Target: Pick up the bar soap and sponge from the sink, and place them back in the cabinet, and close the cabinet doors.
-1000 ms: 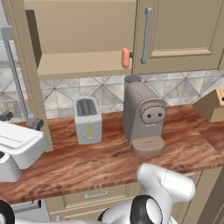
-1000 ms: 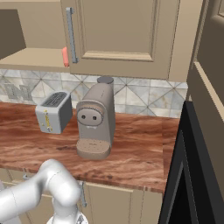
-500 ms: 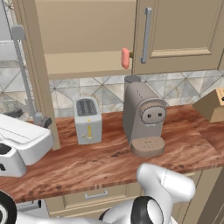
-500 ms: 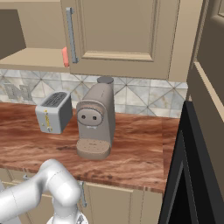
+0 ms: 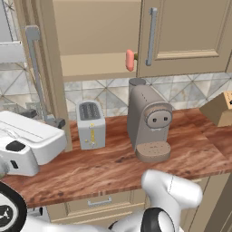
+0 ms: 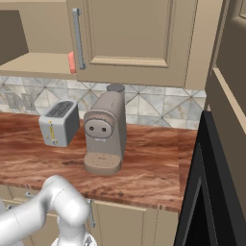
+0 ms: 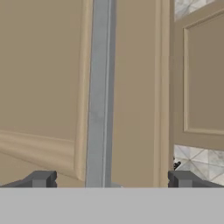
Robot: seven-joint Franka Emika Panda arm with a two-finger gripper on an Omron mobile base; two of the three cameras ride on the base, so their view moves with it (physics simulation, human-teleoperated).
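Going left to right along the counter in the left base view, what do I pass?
Toaster → coffee machine → knife block.

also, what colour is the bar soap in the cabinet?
Salmon pink: the bar soap at the shelf edge, clearest in the left base view.

1. Home kitchen, rendered.
2. Reddish wood-grain surface [image 5: 113, 167] with a silver toaster [image 5: 91, 124] just left of a taupe coffee machine [image 5: 148, 122].
3. Patterned tile backsplash [image 6: 153, 108] behind the coffee machine.
4. Tan wall cabinet [image 5: 95, 41] above it; drawers [image 5: 97, 203] below.
5. Knife block [image 5: 220, 108] well right of it.
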